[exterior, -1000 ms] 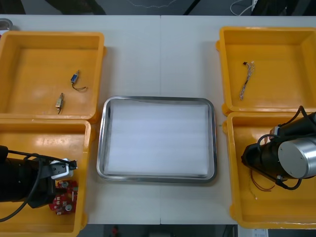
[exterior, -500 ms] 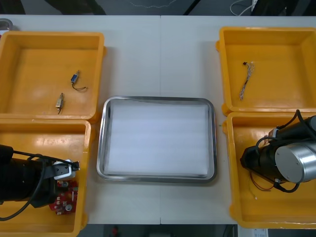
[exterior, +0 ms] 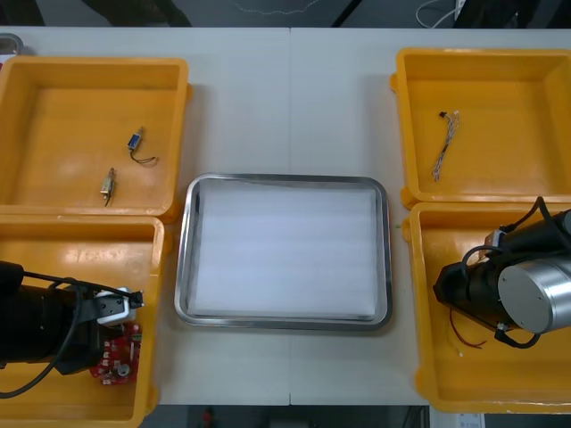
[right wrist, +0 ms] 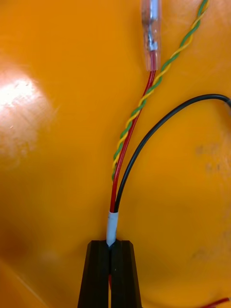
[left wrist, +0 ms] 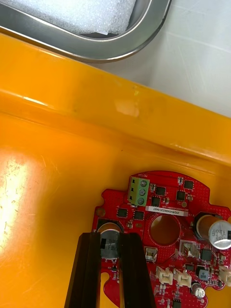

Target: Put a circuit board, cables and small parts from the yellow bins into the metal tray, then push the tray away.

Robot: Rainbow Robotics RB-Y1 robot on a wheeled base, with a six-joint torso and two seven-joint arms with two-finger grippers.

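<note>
Red circuit board (left wrist: 139, 226) lies in the near left bin (exterior: 80, 241), where the left gripper (left wrist: 109, 243) is clamped on its edge, with a small round component between the fingers. The right gripper (right wrist: 110, 246), low in the near right bin (exterior: 437, 374), pinches a bundle of cables (right wrist: 128, 147). The metal tray (exterior: 183, 267), white inside, sits between the bins.

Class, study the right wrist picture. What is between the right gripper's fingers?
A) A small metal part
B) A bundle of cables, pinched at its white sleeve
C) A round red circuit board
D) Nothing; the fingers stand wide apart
B: the right gripper is shut on the cables, its black fingers closed on the white sleeve where the red and black wires meet, above the yellow bin floor.
</note>
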